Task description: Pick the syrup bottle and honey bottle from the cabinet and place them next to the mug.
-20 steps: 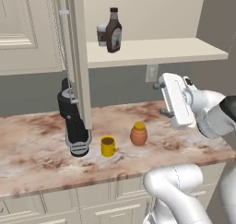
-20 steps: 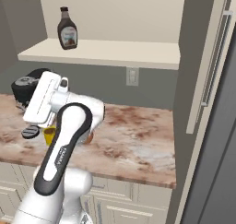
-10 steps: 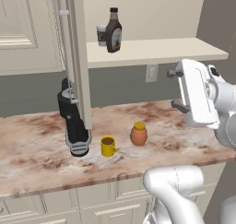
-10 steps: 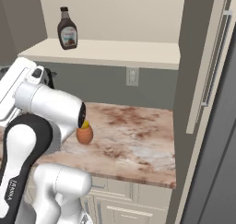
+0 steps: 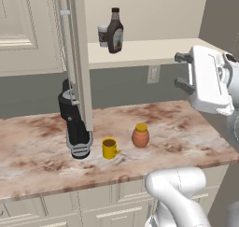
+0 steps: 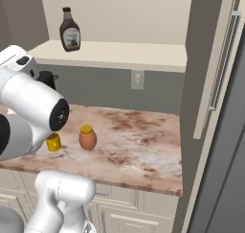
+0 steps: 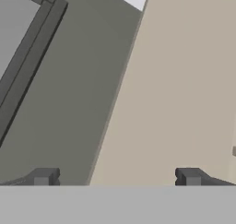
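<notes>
White arm has swung right; end effector (image 5: 183,72) open, empty.

Paper cup (image 5: 102,36) half behind the syrup bottle (image 5: 115,31); mug (image 6: 53,142) partly behind the arm.

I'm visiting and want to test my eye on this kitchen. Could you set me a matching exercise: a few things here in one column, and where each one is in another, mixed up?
Things:
1. syrup bottle
2. honey bottle
3. mug
4. end effector

Places or states:
A. on the counter, right of the yellow mug
B. up in the air with nothing between its fingers, jaws wide apart
C. on the cabinet shelf, beside a white-lidded paper cup
D. on the counter, next to the black coffee machine

Pairs: 1-C, 2-A, 3-D, 4-B
</notes>
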### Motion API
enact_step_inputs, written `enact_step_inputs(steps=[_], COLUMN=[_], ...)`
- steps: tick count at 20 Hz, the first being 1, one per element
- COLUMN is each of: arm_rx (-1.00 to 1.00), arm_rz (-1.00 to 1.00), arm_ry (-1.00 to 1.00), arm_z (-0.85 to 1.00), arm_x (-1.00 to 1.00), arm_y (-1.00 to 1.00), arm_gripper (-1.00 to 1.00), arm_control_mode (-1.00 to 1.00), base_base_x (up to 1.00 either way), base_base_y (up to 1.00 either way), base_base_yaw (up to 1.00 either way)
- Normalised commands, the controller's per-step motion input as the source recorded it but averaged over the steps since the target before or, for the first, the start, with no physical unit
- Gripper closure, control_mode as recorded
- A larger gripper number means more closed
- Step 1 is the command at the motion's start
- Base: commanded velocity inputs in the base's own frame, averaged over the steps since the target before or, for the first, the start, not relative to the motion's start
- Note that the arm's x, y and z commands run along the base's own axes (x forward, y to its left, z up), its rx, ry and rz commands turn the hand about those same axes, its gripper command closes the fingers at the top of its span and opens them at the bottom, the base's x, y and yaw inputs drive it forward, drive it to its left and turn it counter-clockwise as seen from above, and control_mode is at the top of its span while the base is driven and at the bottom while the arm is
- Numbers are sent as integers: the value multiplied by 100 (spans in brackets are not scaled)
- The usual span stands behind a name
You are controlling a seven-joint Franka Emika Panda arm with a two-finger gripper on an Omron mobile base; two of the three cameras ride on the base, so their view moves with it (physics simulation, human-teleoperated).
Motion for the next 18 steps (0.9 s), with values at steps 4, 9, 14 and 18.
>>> enact_step_inputs(steps=[4,9,14,18], arm_rx=[0,-9,-5,-3], arm_rz=[-9,-37,-40,-41], arm_ry=[16,12,1,0], arm_z=[-10,-20,-2,0], arm_x=[1,24,32,25], arm_y=[0,0,0,0], arm_gripper=[-100,-100,-100,-100], arm_control_mode=[-100,-100,-100,-100], base_base_x=[0,0,0,0], base_base_y=[0,0,0,0], base_base_yaw=[0,0,0,0])
